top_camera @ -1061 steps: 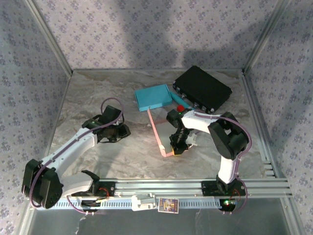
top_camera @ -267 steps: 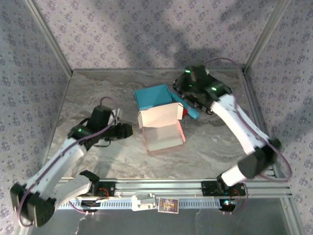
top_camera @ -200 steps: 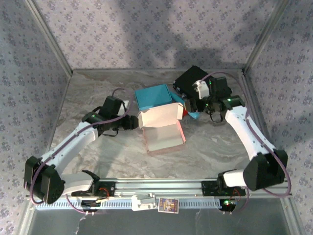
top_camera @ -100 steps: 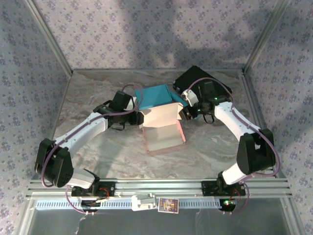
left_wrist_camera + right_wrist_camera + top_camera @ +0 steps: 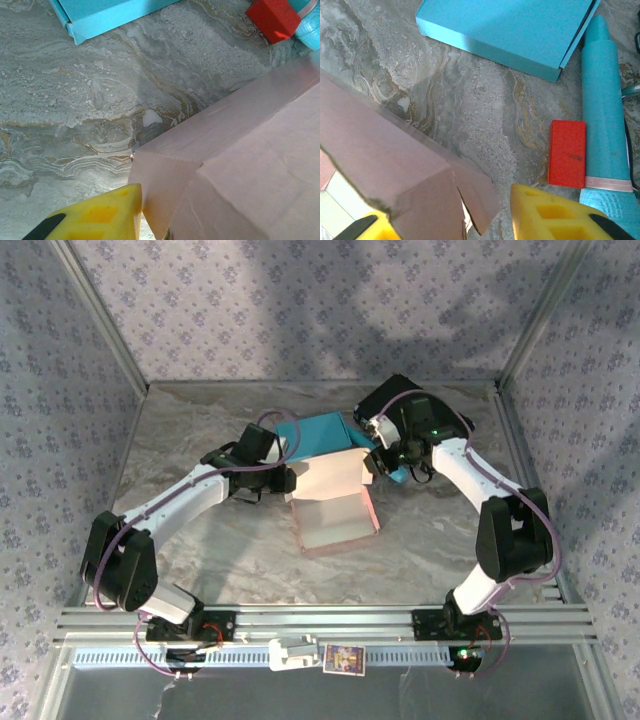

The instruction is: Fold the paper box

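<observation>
Up close, unlike overhead, right fingers (image 5: pixel 555 215) plainly spread astride paper box (image 5: pixel 395 170); left fingers (image 5: pixel 95 215): spacing unclear.

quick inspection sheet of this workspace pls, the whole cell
surface: grey marbled table, no spills seen
job's things: pink paper box, tray open, rear panel upright
clutter: teal box, red block, teal tube, black case
claws: left claw at the box's left corner, state unclear; right claw open, straddling the right corner flap
cables: purple cables looped along both arms
surroundings: patterned walls, aluminium rail at the near edge
</observation>
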Controlling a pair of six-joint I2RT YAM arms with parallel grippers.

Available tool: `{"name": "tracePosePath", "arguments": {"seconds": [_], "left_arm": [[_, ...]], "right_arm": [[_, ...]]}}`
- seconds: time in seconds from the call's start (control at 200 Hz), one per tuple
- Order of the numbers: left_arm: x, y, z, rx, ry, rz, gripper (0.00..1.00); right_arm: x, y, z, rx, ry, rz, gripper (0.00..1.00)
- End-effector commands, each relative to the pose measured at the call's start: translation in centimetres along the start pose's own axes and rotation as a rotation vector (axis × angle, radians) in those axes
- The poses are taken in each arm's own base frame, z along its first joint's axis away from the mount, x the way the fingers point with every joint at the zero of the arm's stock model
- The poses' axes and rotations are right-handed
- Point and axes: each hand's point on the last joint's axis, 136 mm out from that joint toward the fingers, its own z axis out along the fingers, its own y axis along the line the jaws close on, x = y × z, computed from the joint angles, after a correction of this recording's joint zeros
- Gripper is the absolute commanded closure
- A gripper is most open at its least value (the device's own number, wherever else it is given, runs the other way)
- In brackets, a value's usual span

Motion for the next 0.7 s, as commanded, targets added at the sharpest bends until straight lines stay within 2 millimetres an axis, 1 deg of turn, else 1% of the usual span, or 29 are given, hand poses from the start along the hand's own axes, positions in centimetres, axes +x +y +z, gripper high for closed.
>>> {"name": "tracePosePath", "arguments": {"seconds": [0.0,0.12,0.19,0.305,0.4,0.465,0.51,0.615,0.695], "left_arm": [[-1.1,-0.6,-0.5,0.003,-0.034,0.013,0.69],[-1.1,-0.5,-0.5,-0.003,-0.035,0.014,0.71],[-1.2,-0.5,-0.5,-0.006,-0.035,0.015,0.71],[-1.2,-0.4,-0.4,-0.008,-0.029,0.019,0.73],[-1.4,-0.4,-0.2,-0.014,-0.027,0.021,0.78],[-1.5,-0.2,0.0,-0.018,-0.02,0.018,0.86],[-1.5,-0.2,0.2,-0.02,-0.015,0.018,0.89],[-1.8,0.0,0.3,-0.036,-0.015,0.009,0.91],[-2.0,0.2,0.2,-0.052,-0.025,-0.002,0.93]], "right_arm": [[-0.8,0.7,-0.2,-0.027,-0.012,-0.005,0.67],[-0.6,0.9,-0.1,-0.032,-0.003,-0.005,0.78],[-0.4,1.1,-0.1,-0.032,0.003,-0.007,0.79],[-0.4,1.4,-0.2,-0.017,0.007,-0.028,0.84],[-0.3,1.5,-0.2,-0.006,0.012,-0.037,0.88],[-0.2,1.6,-0.2,0.0,0.018,-0.042,0.91],[-0.2,1.8,-0.2,0.003,0.02,-0.05,0.93],[-0.4,2.1,-0.2,0.014,0.026,-0.055,1.0],[-0.8,2.5,-0.3,0.022,0.024,-0.048,1.0]]}}
